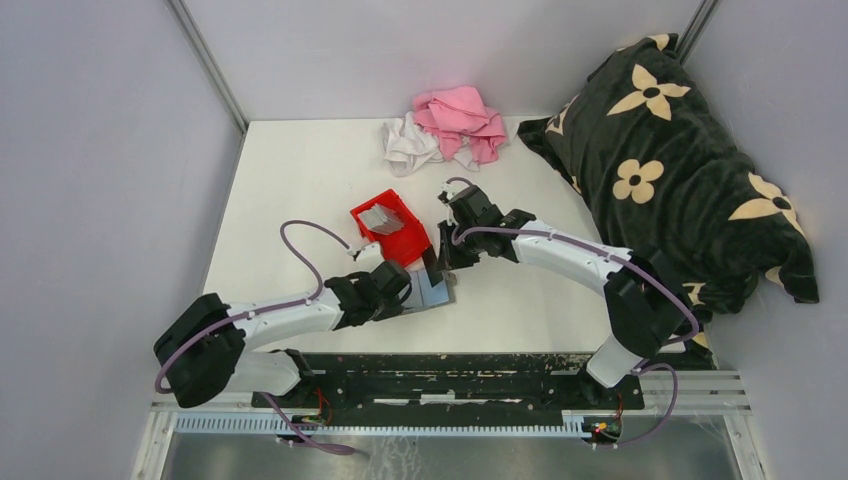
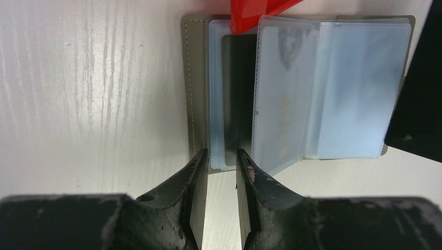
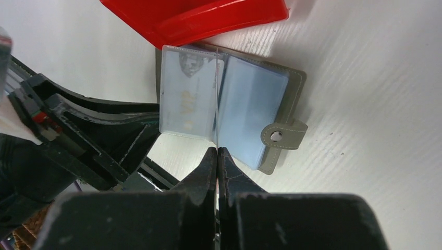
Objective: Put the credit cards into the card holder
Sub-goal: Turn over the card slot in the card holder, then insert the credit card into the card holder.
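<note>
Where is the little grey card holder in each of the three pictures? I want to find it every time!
Top external: the card holder lies near the middle, between the two arm tips, just below-right of the red bin.
Left wrist: open, filling the upper middle and right; bin corner at the top edge.
Right wrist: open in the centre, under the bin.
Shared landmark: the red bin.

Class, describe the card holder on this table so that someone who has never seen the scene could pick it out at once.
Find the white table and its one red bin near the middle. Just at the bin's side nearest the arms lies the card holder, lying open. Unlike the bin, it is a grey wallet with clear plastic sleeves and a snap tab.
</note>
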`<state>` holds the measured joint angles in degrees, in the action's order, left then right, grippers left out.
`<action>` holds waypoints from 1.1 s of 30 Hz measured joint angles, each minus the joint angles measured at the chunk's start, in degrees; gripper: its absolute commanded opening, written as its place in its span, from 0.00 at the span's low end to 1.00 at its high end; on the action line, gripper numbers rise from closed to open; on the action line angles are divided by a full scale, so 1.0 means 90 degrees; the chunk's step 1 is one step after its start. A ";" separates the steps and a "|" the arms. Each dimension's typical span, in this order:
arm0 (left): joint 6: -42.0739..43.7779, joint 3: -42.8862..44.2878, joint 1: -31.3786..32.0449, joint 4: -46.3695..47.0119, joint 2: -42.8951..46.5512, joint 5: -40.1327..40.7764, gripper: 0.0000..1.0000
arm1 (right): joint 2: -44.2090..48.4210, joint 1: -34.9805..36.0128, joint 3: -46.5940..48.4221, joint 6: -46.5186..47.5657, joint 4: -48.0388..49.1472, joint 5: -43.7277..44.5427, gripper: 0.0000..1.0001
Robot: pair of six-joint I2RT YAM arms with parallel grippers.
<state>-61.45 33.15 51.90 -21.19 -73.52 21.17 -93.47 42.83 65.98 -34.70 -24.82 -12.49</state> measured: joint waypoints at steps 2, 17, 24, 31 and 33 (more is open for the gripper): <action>0.0000 0.0002 0.0000 -0.0075 0.0051 0.0022 0.35 | -0.0063 0.0000 -0.0104 -0.0073 0.0134 -0.0092 0.01; -0.0236 0.0002 -0.0002 -0.0704 0.0527 0.0313 0.35 | -0.0461 0.0000 -0.0532 -0.0493 0.0986 -0.0498 0.01; -0.0236 0.0002 -0.0002 -0.0828 0.0522 0.0478 0.33 | -0.0517 0.0005 -0.0682 -0.0627 0.1297 -0.0617 0.01; -0.0236 0.0002 -0.0002 -0.0826 0.0374 0.0590 0.32 | -0.0568 0.0005 -0.0991 -0.0784 0.1494 -0.0641 0.01; -0.0233 0.0002 -0.0002 -0.0818 0.0279 0.0610 0.32 | -0.0573 0.0005 -0.1027 -0.0826 0.1564 -0.0646 0.01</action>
<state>-63.55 33.17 51.88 -28.56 -71.00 26.65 -98.63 42.87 56.73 -42.13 -10.74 -18.31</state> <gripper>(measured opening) 0.326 0.014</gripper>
